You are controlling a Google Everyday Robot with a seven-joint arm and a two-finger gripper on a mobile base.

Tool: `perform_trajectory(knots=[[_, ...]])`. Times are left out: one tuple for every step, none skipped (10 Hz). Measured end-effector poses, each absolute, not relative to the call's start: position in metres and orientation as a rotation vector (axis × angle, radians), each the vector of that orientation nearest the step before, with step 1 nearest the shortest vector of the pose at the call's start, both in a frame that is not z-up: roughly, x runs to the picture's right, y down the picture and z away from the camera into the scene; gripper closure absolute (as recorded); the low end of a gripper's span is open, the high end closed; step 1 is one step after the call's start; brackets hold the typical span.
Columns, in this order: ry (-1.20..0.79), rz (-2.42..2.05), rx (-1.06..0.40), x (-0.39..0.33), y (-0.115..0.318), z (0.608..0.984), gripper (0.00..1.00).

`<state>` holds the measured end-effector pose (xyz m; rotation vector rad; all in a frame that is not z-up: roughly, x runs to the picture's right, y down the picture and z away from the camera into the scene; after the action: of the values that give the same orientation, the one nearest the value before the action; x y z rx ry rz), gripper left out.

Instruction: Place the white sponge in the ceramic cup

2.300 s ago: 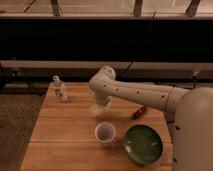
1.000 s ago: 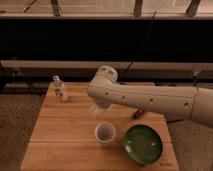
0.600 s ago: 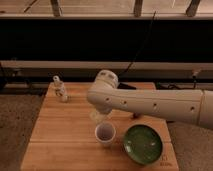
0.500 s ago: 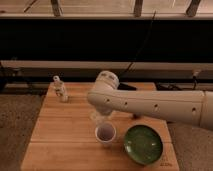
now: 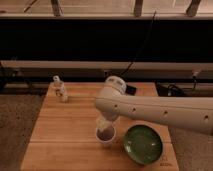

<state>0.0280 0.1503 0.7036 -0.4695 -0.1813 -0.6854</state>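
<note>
Since the earlier frames, my arm (image 5: 150, 107) has swung forward and risen, bringing my tool (image 5: 103, 122) directly over the ceramic cup (image 5: 105, 136). Whether my tool is spread or pinching, I cannot tell. A pale shape at the tool, just above the cup's rim, may be the white sponge (image 5: 102, 124); its long axis cannot be made out. The cup stands upright on the wooden counter (image 5: 60, 130), just left of the green plate (image 5: 143, 144). A small white bottle (image 5: 60, 89) stands well apart at the counter's far left.
</note>
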Motion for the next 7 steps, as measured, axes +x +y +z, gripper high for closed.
perform_trajectory(knots=[[-0.186, -0.683, -0.478, 0.028, 0.155, 0.702, 0.86], [-0.191, -0.688, -0.487, 0.026, 0.160, 0.702, 0.77], [-0.193, -0.701, -0.496, 0.023, 0.166, 0.699, 0.64], [-0.193, -0.707, -0.502, 0.022, 0.170, 0.697, 0.57], [-0.190, -0.714, -0.508, 0.021, 0.173, 0.696, 0.48], [-0.191, -0.722, -0.513, 0.018, 0.176, 0.695, 0.36], [-0.188, -0.721, -0.511, 0.018, 0.177, 0.694, 0.25]])
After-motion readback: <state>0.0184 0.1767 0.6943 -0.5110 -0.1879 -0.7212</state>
